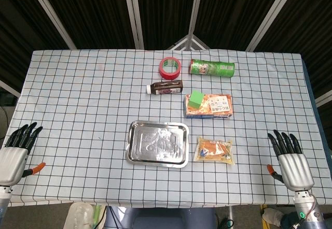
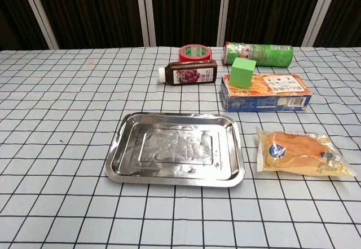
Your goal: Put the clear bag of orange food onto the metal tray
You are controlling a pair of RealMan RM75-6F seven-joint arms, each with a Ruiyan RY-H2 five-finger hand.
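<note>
The clear bag of orange food (image 1: pixel 214 150) lies just right of the metal tray (image 1: pixel 157 159); the left hand (image 1: pixel 15 150) and the right hand (image 1: pixel 290 160) are released and hold nothing.

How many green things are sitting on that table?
2. A green can lies on its side at the far edge, beside the red tape. A green block sits on top of the orange box. None seem hidden.
</note>
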